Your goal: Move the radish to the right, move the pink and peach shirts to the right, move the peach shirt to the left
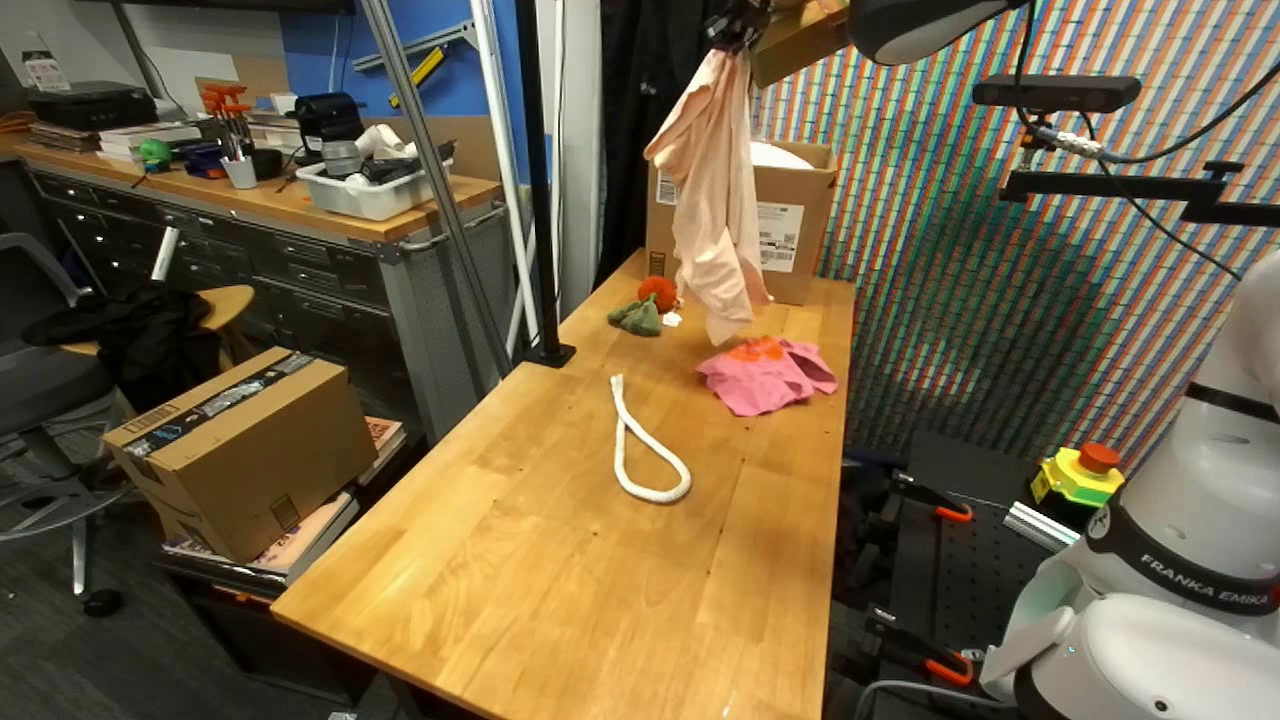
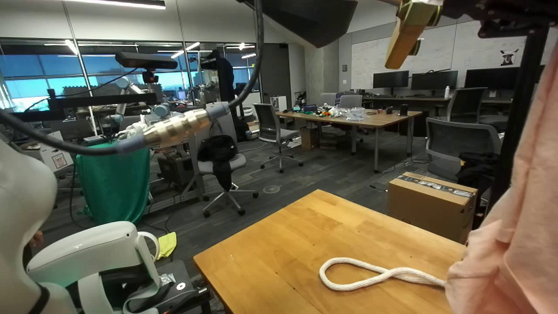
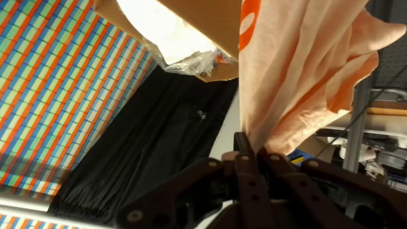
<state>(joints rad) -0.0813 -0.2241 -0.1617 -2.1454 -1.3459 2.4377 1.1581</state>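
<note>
- Honey-coloured, long wooden tabletop [image 1: 560,590] is stretching out nearest the camera in an exterior view, and the task's things are showing toward its far end.
- Orange-red, round, soft-looking radish [image 1: 657,293] with limp green leaves is resting near the left edge at the far end (a plush toy, I am guessing).
- White braided rope [image 1: 655,495] is lying nearer than the radish, curling into a loop.
- Creased, long, thin-fabric peach shirt [image 1: 718,195] is hanging straight below the black two-fingered gripper [image 3: 253,148], whose jaws are clamping a gathered pinch of the cloth in the wrist view. Its long axis is running close to vertical, and its hem is dangling to the right of the radish; whether it is touching wood, the pictures are not settling.
- Crumpled fabric pink shirt [image 1: 755,388] with an orange print is lying near the right edge, apparently just beside that hem. I am judging that the coming carry to the task's left is turning on this drop below the jaws, the hem likely meeting the tabletop first. Whose left is being meant, I am not able to tell.
</note>
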